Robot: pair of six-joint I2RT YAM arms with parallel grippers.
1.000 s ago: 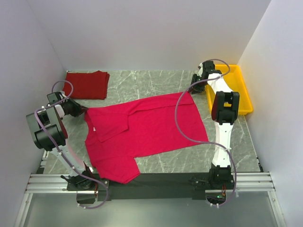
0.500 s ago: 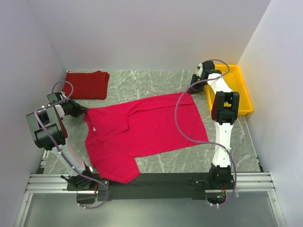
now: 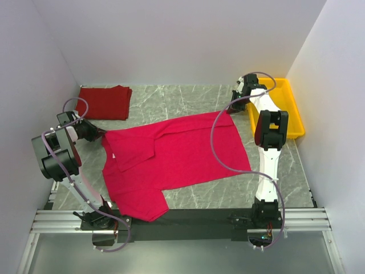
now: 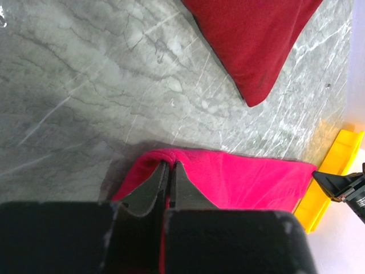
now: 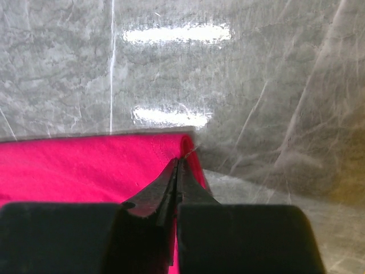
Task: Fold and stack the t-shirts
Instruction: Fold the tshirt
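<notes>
Both L fingers (image 4: 149,191), R fingers (image 5: 153,198) pinch crimson tee (image 3: 171,154).

The spread t-shirt (image 3: 171,160) lies across the middle of the tabletop (image 3: 188,97), its near-left part reaching the near edge. The folded t-shirt (image 3: 105,103) lies in the far left corner, behind the spread one and apart from it. The tray (image 3: 292,114) sits in the far right corner, along the right edge. The left gripper (image 3: 101,136) pinches the spread t-shirt's left end near the left edge. The right gripper (image 3: 231,108) pinches its far right corner, just beside the tray.
</notes>
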